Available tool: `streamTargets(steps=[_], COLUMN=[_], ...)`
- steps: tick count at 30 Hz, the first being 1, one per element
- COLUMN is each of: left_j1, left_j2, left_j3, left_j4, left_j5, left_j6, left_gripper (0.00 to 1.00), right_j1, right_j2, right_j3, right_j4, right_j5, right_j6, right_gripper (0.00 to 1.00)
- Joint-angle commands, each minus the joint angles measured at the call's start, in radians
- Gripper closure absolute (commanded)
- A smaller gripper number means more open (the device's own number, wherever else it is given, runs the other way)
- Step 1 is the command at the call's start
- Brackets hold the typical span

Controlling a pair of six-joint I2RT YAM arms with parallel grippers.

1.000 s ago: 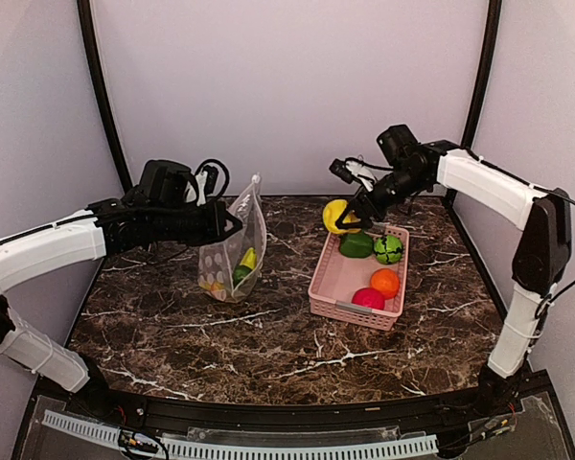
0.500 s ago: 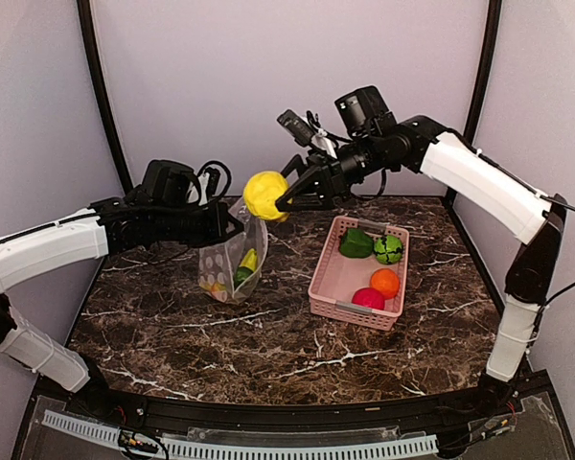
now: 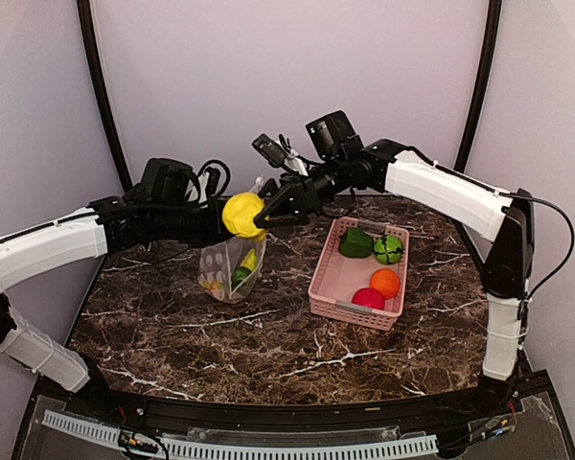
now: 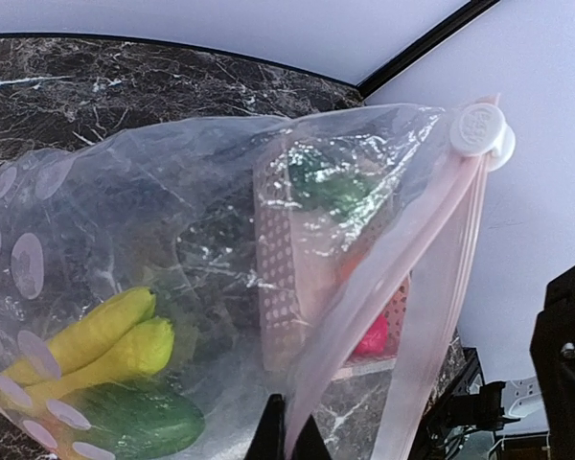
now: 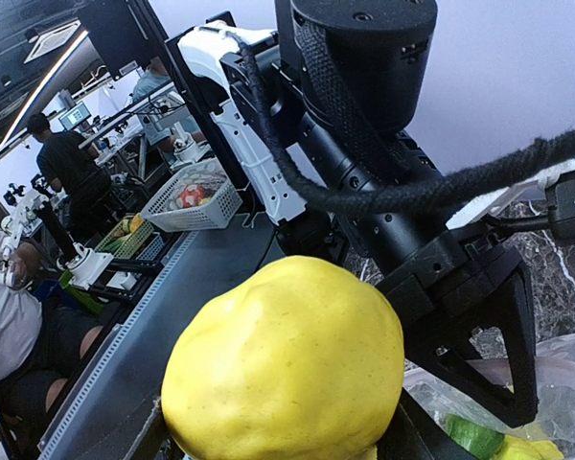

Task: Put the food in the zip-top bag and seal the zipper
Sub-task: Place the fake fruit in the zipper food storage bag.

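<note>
The zip-top bag (image 3: pixel 232 268) hangs upright over the left of the table, held up by its rim, which my left gripper (image 3: pixel 220 222) is shut on. In the left wrist view the black fingertips (image 4: pixel 280 431) pinch the pink zipper (image 4: pixel 402 278) strip, and a banana (image 4: pixel 101 335) and a green vegetable (image 4: pixel 125 417) lie inside. My right gripper (image 3: pixel 259 213) is shut on a yellow pepper (image 3: pixel 241 215) right at the bag's mouth. That pepper (image 5: pixel 287 364) fills the right wrist view. More food sits in the pink basket (image 3: pixel 328 278): green pepper (image 3: pixel 356 243), green ball (image 3: pixel 388 249), orange (image 3: pixel 384 282), red-pink ball (image 3: pixel 368 298).
The basket stands right of centre on the dark marble table (image 3: pixel 268 345). Black frame posts (image 3: pixel 101 96) rise at both back corners before a pale wall. The left arm's black wrist (image 5: pixel 460 278) is close behind the pepper in the right wrist view.
My right arm has carried the yellow pepper from above the basket leftward and up to the bag's mouth. The left arm and bag have stayed still.
</note>
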Motion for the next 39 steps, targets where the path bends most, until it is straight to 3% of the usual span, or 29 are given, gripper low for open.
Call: streamTargets(steps=[1, 15, 28, 35, 39], left_j1=[0.001, 0.001, 0.001, 0.002, 0.001], left_j2=[-0.034, -0.065, -0.072, -0.069, -0.075], left_j3=[-0.002, -0.012, -0.032, -0.027, -0.026], left_j4=[0.044, 0.034, 0.036, 0.048, 0.038], left_j5=[0.057, 0.049, 0.028, 0.046, 0.040], left_j6=[-0.034, -0.046, -0.048, -0.058, -0.053], left_gripper=[0.99, 0.99, 0.99, 0.99, 0.99], right_j1=[0.007, 0.009, 0.009, 0.009, 0.014], right_j2=[0.045, 0.080, -0.012, 0.026, 0.024], right_j3=[0.010, -0.028, -0.194, -0.134, -0.108], right_j4=[0.065, 0.057, 0.062, 0.089, 0.098], right_j5=[-0.038, 0.230, 0.090, 0.290, 0.521], right_j6=[0.038, -0.030, -0.159, -0.039, 0.041], right_gripper=[0.48, 0.46, 0.44, 0.44, 0.45])
